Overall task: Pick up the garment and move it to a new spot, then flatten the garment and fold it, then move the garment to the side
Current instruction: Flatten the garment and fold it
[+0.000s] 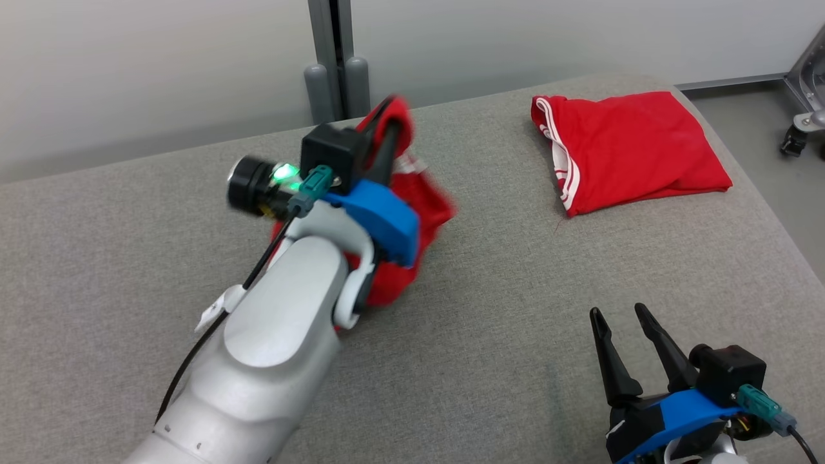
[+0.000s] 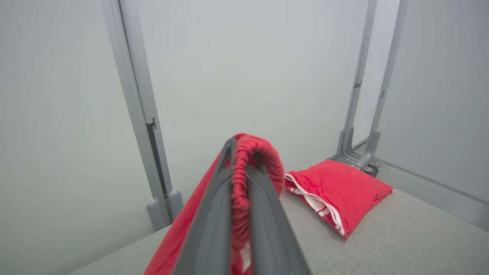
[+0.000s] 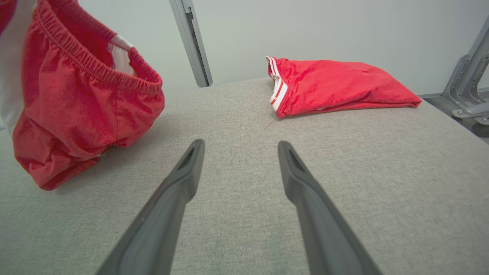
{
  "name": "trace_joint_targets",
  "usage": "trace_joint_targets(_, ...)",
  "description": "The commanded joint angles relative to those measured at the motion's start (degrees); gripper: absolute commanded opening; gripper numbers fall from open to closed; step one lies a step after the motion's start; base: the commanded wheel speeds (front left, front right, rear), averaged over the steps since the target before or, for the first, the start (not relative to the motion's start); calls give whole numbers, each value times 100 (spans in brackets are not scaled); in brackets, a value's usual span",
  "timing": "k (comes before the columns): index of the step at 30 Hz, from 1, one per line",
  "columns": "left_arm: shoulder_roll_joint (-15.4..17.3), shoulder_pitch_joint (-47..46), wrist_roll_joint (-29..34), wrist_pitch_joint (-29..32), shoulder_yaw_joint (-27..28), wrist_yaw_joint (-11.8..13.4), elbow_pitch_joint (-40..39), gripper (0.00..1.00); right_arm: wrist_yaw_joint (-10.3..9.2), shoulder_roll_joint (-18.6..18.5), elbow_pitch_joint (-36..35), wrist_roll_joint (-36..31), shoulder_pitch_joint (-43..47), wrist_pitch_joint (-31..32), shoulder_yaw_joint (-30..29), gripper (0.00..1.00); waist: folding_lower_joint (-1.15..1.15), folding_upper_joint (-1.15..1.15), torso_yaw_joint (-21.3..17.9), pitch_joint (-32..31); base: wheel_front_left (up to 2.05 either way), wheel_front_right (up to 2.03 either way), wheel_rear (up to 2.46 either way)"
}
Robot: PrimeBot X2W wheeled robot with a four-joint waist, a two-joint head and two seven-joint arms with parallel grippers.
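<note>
Red, bunched and hanging, the garment [image 1: 433,207] was clamped by its elastic waistband between the closed fingers of the left gripper [image 2: 243,158], left of centre in the head view, its lowest folds down at the grey counter [image 1: 503,290]. A second red garment [image 1: 631,148], folded and edged with white stripes, lay at the upper right, well apart. The right gripper [image 1: 617,312] hovered at the lower right, jaws spread, grasping nothing.
</note>
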Motion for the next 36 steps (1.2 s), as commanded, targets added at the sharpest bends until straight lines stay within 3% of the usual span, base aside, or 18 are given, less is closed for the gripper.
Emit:
trace_joint_targets(1, -26, -141, -240, -187, -144, 32, -445, 0, 1, -13, -36, -27, 44, 10, -19, 100, 0, -1, 25, -23, 0, 0, 0)
trace_joint_targets(7, -8, -331, -1514, -780, -521, 209, -2251, 0, 1, -11, -97, -39, 98, 84, 8, 100, 0, -1, 145, -82, 0, 0, 0)
trace_joint_targets(11, -8, -234, -1790, -963, -542, 500, -2722, 0, 1, -11, -160, -65, 113, 101, -9, 100, 0, -1, 264, -42, 0, 0, 0)
trace_joint_targets(14, 75, 24, -1721, -994, -556, 677, -2476, 0, 1, -10, -208, -88, 107, 151, 7, 100, 0, -1, 369, 37, 0, 0, 0)
trace_joint_targets(20, 702, 852, -1635, -1026, -466, 919, -1478, 0, 1, -13, -282, -97, -11, 179, 72, 100, 0, -1, 456, 223, 0, 0, 0)
trace_joint_targets(26, 1077, 1220, -1514, -1063, -391, 992, -251, 0, 1, -12, -267, -129, -80, 236, 161, 100, 0, -1, 521, 285, 0, 0, 0)
trace_joint_targets(27, 1092, 1218, -1511, -1072, -351, 977, -71, 27, 1, -12, -267, -121, -91, 236, 186, 100, 0, -1, 517, 283, 0, 0, 0)
trace_joint_targets(28, 1078, 1220, -1548, -1079, -284, 971, 90, 77, 1, -12, -268, -115, -98, 239, 203, 100, 0, -1, 516, 277, 0, 0, 0)
trace_joint_targets(29, 1047, 1235, -1598, -1081, -238, 950, 229, 100, 1, -12, -264, -108, -101, 240, 216, 100, 0, -1, 516, 266, 0, 0, 0)
trace_joint_targets(36, 768, 1495, -1955, -1087, -40, 614, 684, 100, 1, -12, -215, -133, 37, 269, 194, 100, 0, -1, 561, 79, 0, 0, 0)
